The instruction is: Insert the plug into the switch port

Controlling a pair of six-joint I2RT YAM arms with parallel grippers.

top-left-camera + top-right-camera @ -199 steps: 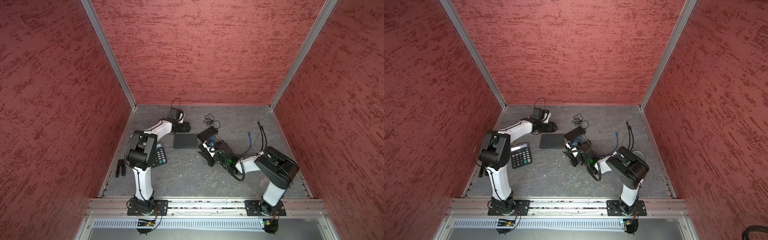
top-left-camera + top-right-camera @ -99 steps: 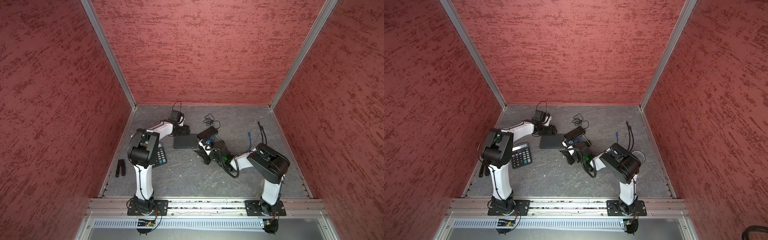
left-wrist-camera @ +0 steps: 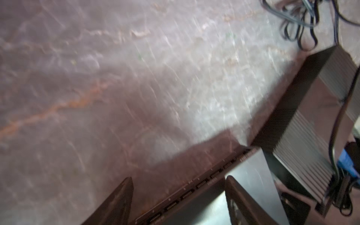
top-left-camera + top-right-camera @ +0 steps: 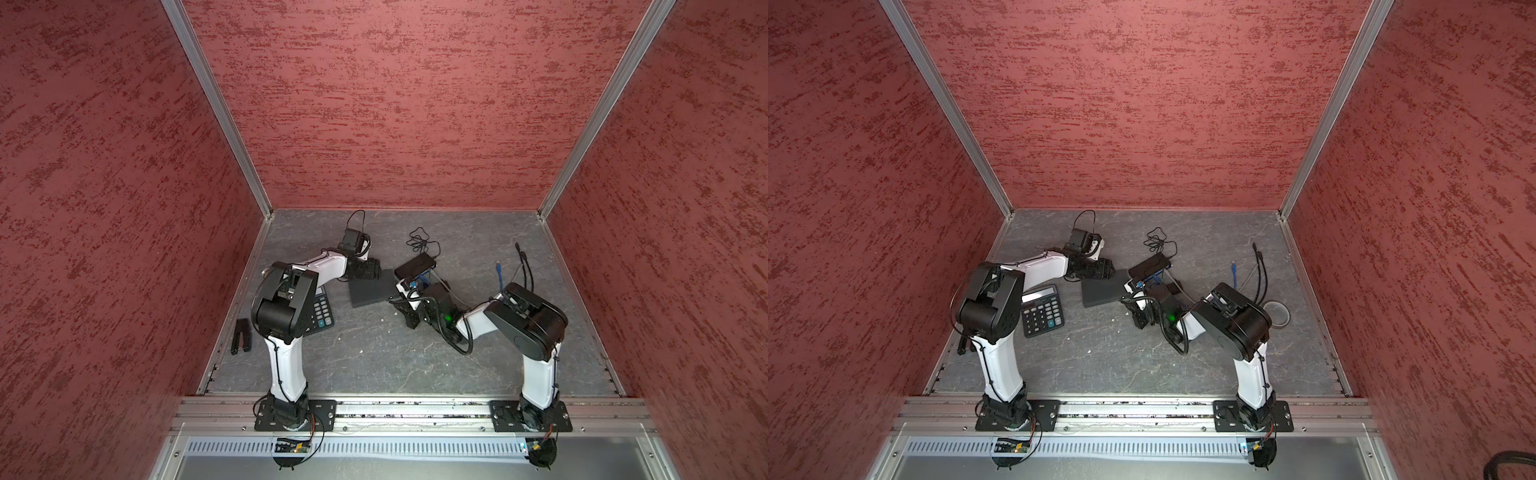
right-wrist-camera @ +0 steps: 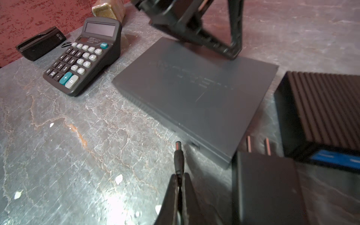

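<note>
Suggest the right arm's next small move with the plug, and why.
Probably nudge the plug sideways to line up with the small opening in the side of the switch. The right gripper has its fingers shut on the plug, whose tip sits short of that face and offset from the opening. The left gripper is open at the far edge.

The right gripper (image 5: 180,187) pinches the plug (image 5: 178,155), whose tip is just short of the switch (image 5: 194,93) at twelve o'clock. On the worktop (image 5: 78,155), a calculator (image 5: 83,56) sits at eleven and a power adapter (image 5: 266,185) at three.
</note>
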